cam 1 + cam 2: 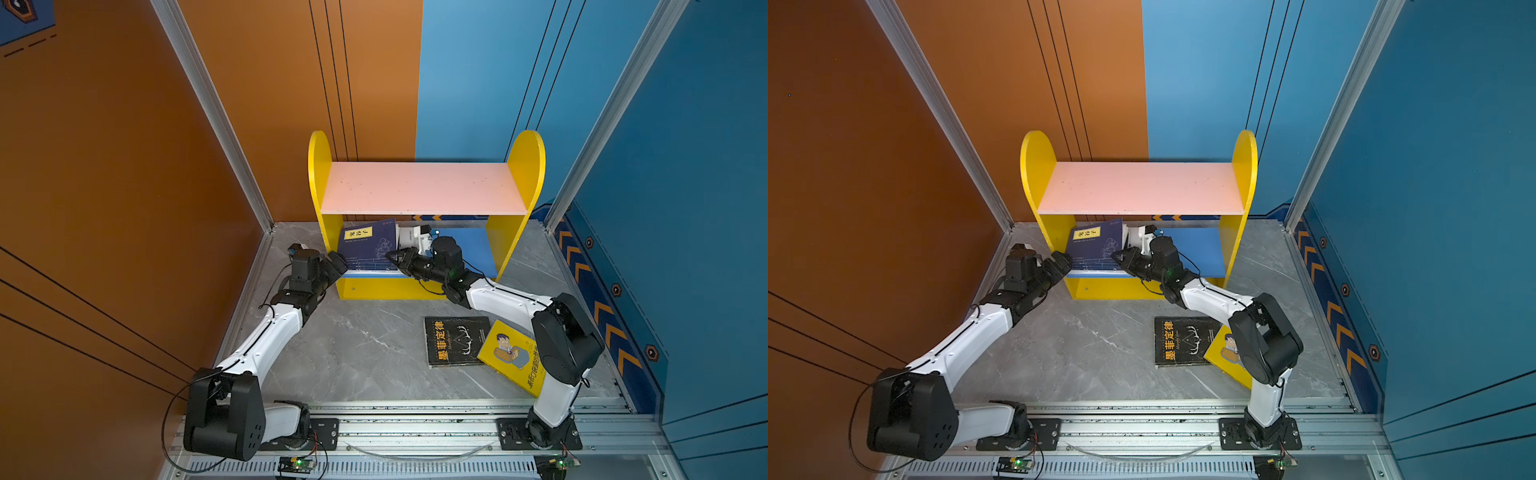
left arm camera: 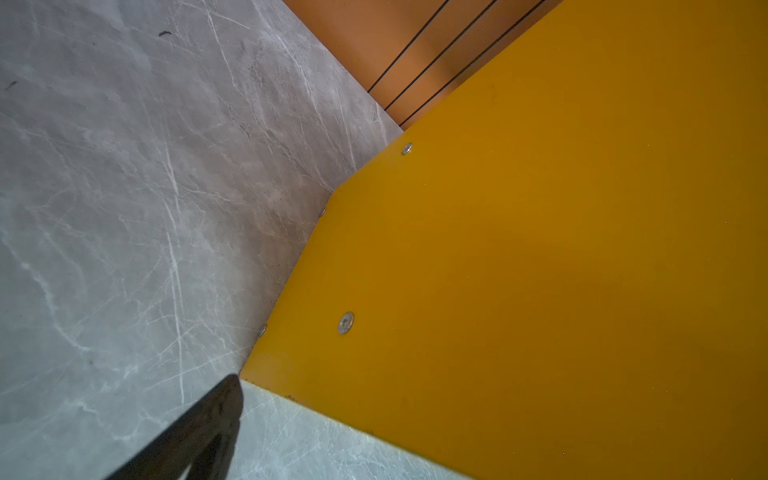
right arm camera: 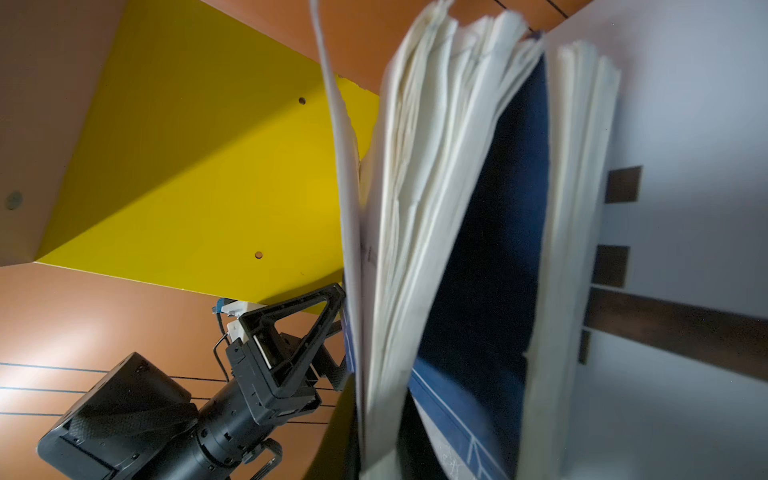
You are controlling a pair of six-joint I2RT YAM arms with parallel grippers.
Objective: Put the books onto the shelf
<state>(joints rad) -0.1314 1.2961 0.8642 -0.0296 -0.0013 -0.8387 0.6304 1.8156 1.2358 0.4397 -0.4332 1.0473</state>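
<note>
1. Lying at the left end of the shelf's (image 1: 525, 166) lower board: navy book (image 1: 365, 245), with the white book (image 3: 685, 208) under it.
2. Left gripper (image 1: 340, 262): jaws wide, at the shelf's left panel.
3. Right gripper (image 1: 392, 257): at the navy book's lower corner; it holds the book.
4. Black book (image 1: 455, 340) and yellow book (image 1: 509, 353): flat on the table (image 1: 365, 345), touching.

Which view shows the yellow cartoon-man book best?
A top view: the yellow book lies flat on the table, cover mostly exposed. In a top view the right arm hides most of it; neither wrist view shows it.
</note>
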